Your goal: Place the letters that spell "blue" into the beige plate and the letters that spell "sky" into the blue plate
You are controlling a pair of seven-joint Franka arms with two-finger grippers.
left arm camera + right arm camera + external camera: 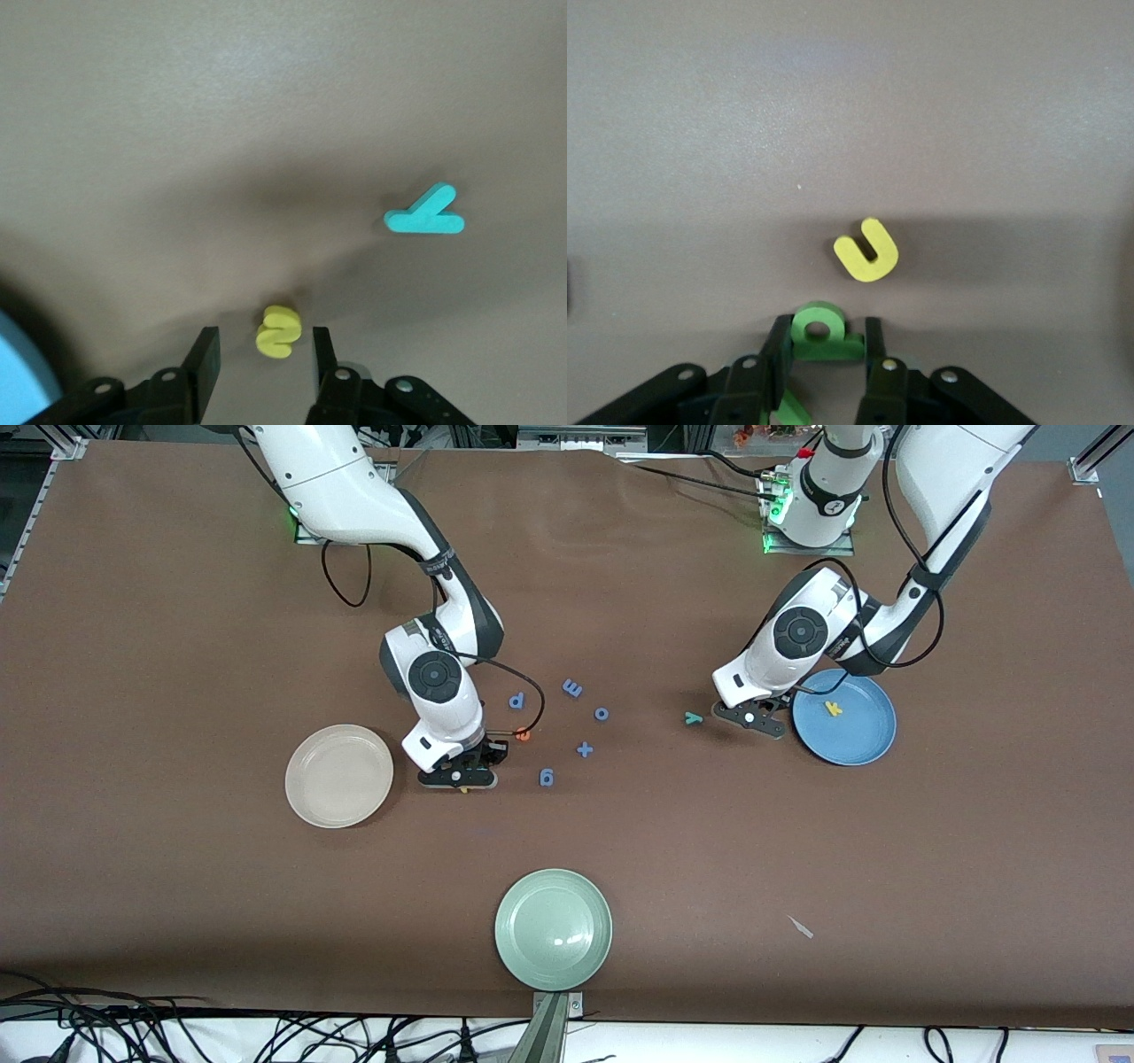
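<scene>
My right gripper [461,776] [826,326] is down on the table beside the beige plate [339,776], its fingers pressed on both sides of the green b [824,333]. The green bar l [788,413] lies partly under one finger and the yellow u [866,250] just past the tips. The orange e [524,734] lies close by. My left gripper [758,722] [263,343] is low beside the blue plate [864,740], open, with the yellow s [280,331] lying untouched between its fingers. The teal y [693,717] [425,215] lies near it. The yellow k [832,708] rests in the blue plate.
Several blue letters and a blue plus sign [585,749] are scattered mid-table between the two grippers. A pale green plate [554,928] sits near the front camera's edge. A small pale scrap [801,927] lies toward the left arm's end.
</scene>
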